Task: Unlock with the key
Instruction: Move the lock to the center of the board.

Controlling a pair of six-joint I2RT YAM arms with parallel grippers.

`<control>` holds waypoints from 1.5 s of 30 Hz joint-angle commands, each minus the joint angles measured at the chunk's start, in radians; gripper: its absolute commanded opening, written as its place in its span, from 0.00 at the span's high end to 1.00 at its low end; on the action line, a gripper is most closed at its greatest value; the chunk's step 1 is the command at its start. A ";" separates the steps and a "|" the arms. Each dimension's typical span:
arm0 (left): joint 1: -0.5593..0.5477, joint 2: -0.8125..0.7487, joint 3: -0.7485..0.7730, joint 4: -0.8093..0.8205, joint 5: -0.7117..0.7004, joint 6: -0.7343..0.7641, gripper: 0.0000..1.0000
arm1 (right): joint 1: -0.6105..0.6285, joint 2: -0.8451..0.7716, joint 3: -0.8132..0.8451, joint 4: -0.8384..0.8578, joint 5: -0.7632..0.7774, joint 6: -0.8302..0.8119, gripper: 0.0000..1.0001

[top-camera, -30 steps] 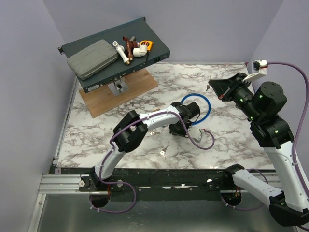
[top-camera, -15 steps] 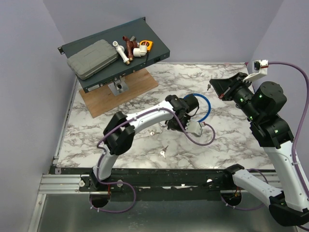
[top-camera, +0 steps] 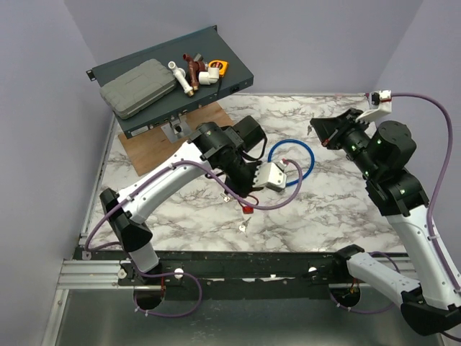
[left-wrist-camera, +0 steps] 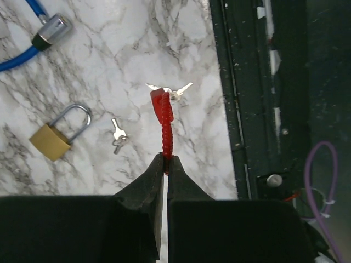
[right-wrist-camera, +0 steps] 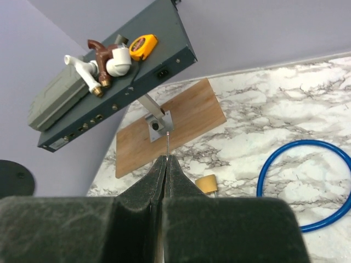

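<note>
A white marble-patterned desk (top-camera: 338, 209) fills most of the overhead view. At its upper left a dark teal flat metal box (top-camera: 234, 79) sits tilted on a small stand above a brown wooden board (top-camera: 144, 155). The box carries a grey case (top-camera: 137, 88), white and brown pipe fittings (top-camera: 191, 72) and a yellow tape measure (top-camera: 218, 67).

A blue cable loop (top-camera: 288, 142) lies near the centre of the desk, partly under the left arm.

In the left wrist view, a brass padlock with a silver shackle (left-wrist-camera: 49, 141) lies flat at the middle left, shackle pointing up and right. The left fingers (left-wrist-camera: 151, 186) are closed on the looped cable shackle of a red padlock, which runs up the middle of that frame. Its far end shows near a pair of small silver keys (left-wrist-camera: 178, 92) lying on the desk. A loose small silver key (left-wrist-camera: 117, 134) lies between the brass padlock and the red one, touching neither.

The right fingers (right-wrist-camera: 148, 186) are raised at the upper right of the overhead view. They are pressed together on a tiny thin silver-grey metal key (right-wrist-camera: 166, 143), seen edge-on as a sliver rising from their tips.
</note>
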 commanded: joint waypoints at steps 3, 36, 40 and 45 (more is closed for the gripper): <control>0.095 -0.132 -0.109 -0.056 0.271 -0.144 1.00 | -0.008 0.017 -0.063 0.049 -0.030 0.010 0.99; 0.655 -0.228 -0.932 0.676 -0.126 -0.240 0.97 | -0.008 0.066 -0.205 0.159 -0.222 0.084 0.99; 0.655 -0.223 -0.948 0.713 -0.176 -0.271 0.78 | -0.008 0.062 -0.217 0.169 -0.228 0.089 0.99; 0.655 -0.189 -0.956 0.665 -0.148 -0.258 0.36 | -0.008 0.057 -0.240 0.172 -0.234 0.092 0.99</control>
